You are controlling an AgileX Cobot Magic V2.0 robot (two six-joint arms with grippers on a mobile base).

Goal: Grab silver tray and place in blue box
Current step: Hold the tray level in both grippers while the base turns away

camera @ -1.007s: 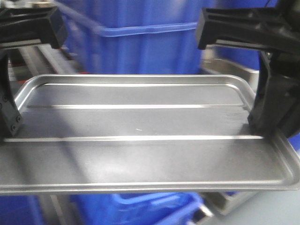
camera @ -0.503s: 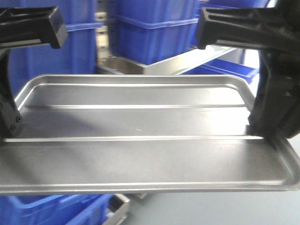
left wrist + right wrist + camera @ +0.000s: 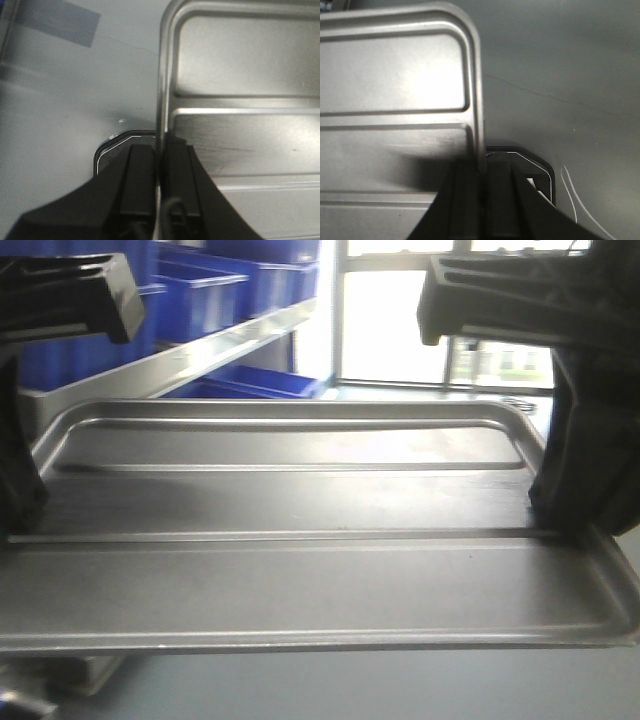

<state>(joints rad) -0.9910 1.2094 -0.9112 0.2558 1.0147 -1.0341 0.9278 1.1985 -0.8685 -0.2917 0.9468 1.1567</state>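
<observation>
The silver tray [image 3: 300, 570] is held level in the air and fills the front view, its two long ridges running left to right. My left gripper [image 3: 22, 510] is shut on its left rim; the left wrist view shows the rim [image 3: 162, 100] pinched between the black fingers [image 3: 141, 175] of that gripper [image 3: 160, 155]. My right gripper [image 3: 560, 510] is shut on the right rim, and the right wrist view shows that rim [image 3: 476, 100] clamped in the gripper [image 3: 482, 172]. Blue boxes [image 3: 200, 290] sit on a rack far left.
A metal rack shelf [image 3: 190, 350] slants across the upper left with blue boxes [image 3: 255, 385] beneath it too. A bright window [image 3: 390, 320] is straight ahead. Grey floor [image 3: 60, 100] lies under the tray in both wrist views. A thin white wire [image 3: 570, 195] lies on the floor.
The tray and both grippers keep the same pose. The background has swept leftward: stacked blue boxes close ahead gave way to the rack at left and the window ahead.
</observation>
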